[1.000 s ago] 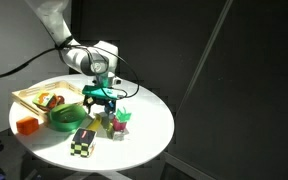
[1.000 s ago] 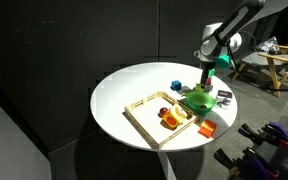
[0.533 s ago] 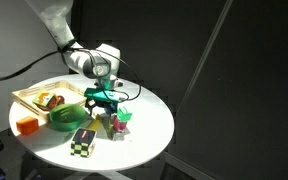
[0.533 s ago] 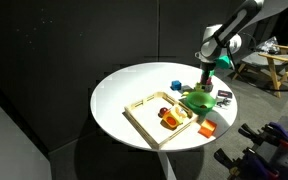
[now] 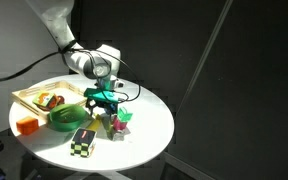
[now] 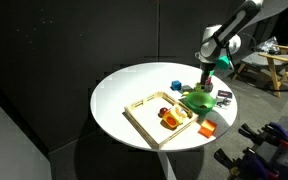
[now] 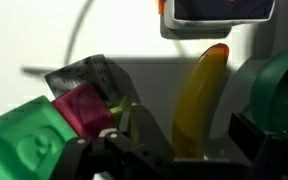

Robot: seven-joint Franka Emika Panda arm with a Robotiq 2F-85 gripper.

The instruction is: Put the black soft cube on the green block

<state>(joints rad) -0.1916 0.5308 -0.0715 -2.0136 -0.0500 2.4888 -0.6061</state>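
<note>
Jaws are held wide open near green block; black soft cube is placed at surface edge.

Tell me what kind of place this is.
Probably a lab or test studio, not a home. A black backdrop closes off a round white table, a robot arm reaches over it beside a wooden tray, and a wooden armchair stands behind.
</note>
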